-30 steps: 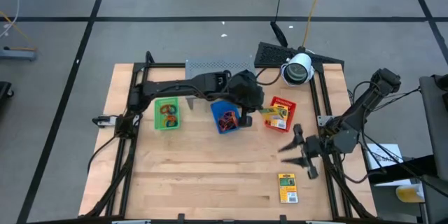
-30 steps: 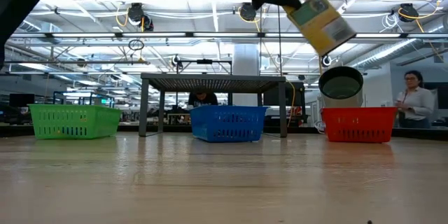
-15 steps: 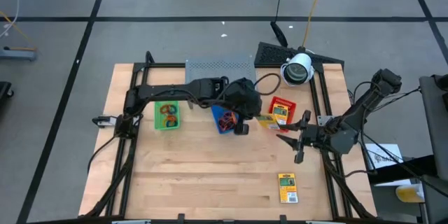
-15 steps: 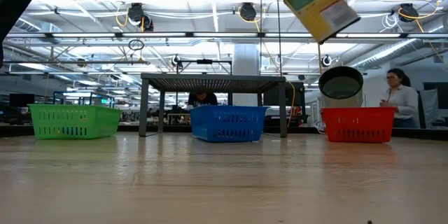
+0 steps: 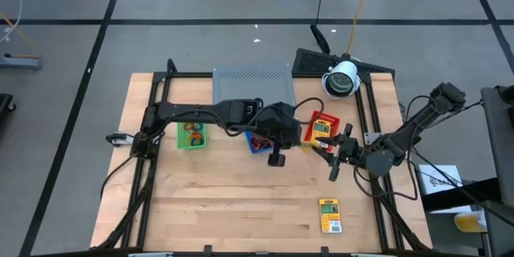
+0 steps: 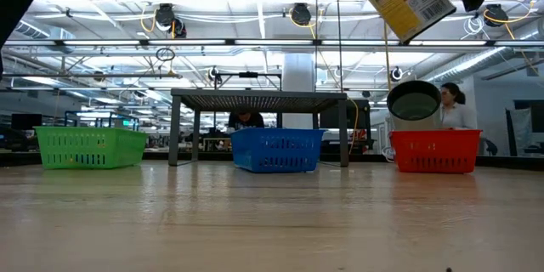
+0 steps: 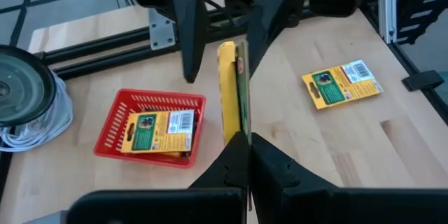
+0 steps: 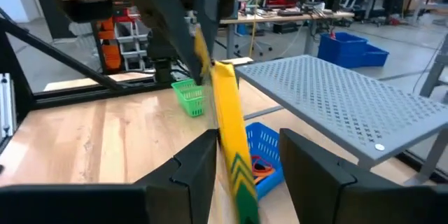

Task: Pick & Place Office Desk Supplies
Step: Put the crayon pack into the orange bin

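My left gripper [image 7: 243,137] reaches from the table's left to the middle and is shut on a yellow packet [image 7: 233,87] with green print. The packet also shows in the high view [image 5: 310,137], beside the red tray [image 5: 336,120], and at the top of the low view [image 6: 401,0]. My right gripper [image 8: 246,141] comes from the right. It is open, with one finger [image 7: 187,28] on each side of the packet's free end [image 8: 225,105]. I see no plain touch there. My left gripper pinches one end of the packet [image 7: 236,124] between its two fingers, on its flat faces. The fingers slant down from the table's left and the packet sticks out ahead of them, edge up. It hangs tilted, clear of the table.
The red tray holds another yellow packet [image 7: 157,130]. A further packet [image 5: 330,214] lies near the front right. The blue tray [image 5: 250,141] holds orange bands, and the green tray [image 5: 191,134] stands to its left. A grey perforated shelf [image 5: 253,87] and a white round device [image 5: 343,79] stand at the back.
My left gripper has carried the packet a little toward the table's near edge, still clear of the table. My right gripper has swung toward the far edge and the packet and turned at the wrist. Its fingers now stand on either side of the packet.
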`<state>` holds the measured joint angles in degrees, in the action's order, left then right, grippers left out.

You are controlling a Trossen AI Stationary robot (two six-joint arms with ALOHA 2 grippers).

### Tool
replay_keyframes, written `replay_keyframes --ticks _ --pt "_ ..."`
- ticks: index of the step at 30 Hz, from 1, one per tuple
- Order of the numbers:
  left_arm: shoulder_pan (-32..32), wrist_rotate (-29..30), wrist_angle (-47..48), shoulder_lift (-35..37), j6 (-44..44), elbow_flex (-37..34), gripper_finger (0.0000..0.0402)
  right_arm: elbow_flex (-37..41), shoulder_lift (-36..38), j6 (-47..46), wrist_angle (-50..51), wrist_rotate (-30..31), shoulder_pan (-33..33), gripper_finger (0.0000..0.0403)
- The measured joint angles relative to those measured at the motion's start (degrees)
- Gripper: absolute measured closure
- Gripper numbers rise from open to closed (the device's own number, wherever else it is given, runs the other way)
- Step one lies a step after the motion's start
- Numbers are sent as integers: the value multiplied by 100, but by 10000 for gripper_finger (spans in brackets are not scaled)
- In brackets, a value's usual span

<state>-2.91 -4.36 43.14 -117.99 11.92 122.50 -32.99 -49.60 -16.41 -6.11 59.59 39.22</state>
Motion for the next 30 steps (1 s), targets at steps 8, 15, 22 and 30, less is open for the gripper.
replay_keyframes --ticks 8,15,22,30 --pt "-17 289 9 0 -45 0 394 0 0 -82 57 -292 -96 374" --pt "35 1003 62 2 -414 0 376 0 59 1 61 -30 -74 381" --pt "153 1060 378 182 -492 -4 374 0 251 -4 81 971 300 381" --pt "266 1068 1270 534 -761 -4 373 -2 698 -423 174 2356 974 381"
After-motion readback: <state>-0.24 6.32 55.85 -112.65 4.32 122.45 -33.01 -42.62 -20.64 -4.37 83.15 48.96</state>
